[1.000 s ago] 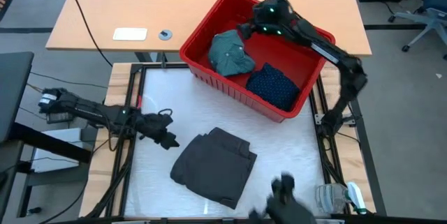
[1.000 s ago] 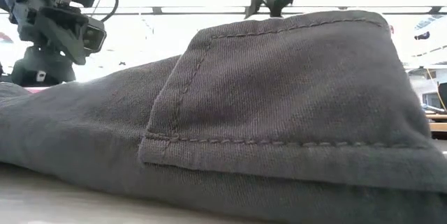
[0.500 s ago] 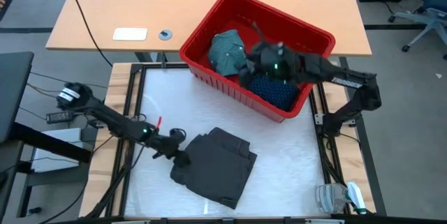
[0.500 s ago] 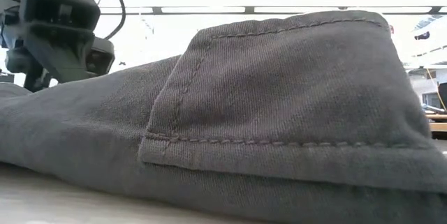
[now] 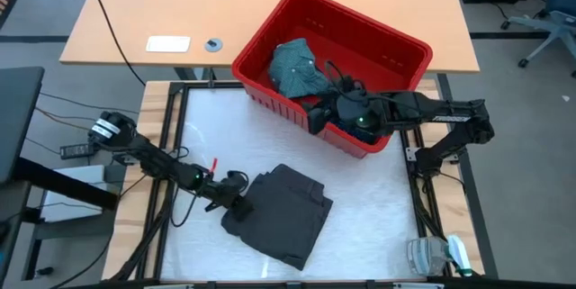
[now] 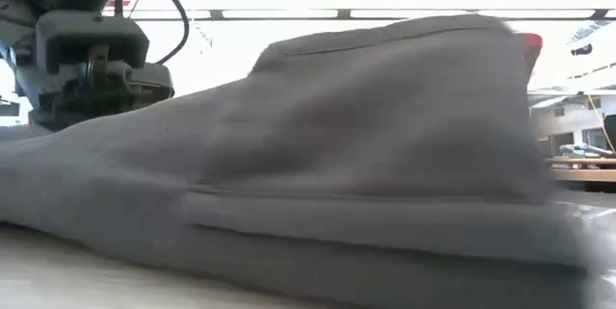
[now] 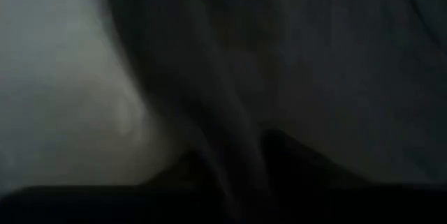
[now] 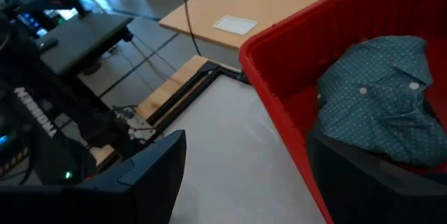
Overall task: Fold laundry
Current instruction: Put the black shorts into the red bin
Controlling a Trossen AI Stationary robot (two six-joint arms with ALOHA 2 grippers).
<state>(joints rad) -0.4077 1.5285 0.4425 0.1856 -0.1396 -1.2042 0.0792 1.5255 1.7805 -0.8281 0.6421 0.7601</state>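
You have two garments in plain sight: one charcoal grey piece (image 5: 279, 214) lying folded on the white tabletop (image 5: 360, 199), and one teal-green dotted collared shirt (image 5: 297, 66) bunched in the red plastic basket (image 5: 396, 41). Anything else in the basket is hidden beneath your right arm.

Your left hand (image 5: 239, 203) sits low on the tabletop at the grey piece's left edge, touching the cloth; whether its fingers are clamped on the fabric cannot be told, as its wrist view shows only dark cloth pressed close. Your right hand (image 5: 317, 116) reaches over the basket's near wall, its fingers spread wide apart and empty, with the teal shirt just beyond them in the wrist view.

The basket stands tilted across the tabletop's far edge, partly on one light wooden desk (image 5: 180, 10) behind. On that desk lie one white card (image 5: 167, 44) and one small round disc (image 5: 212, 44). Grey flooring surrounds the rig.
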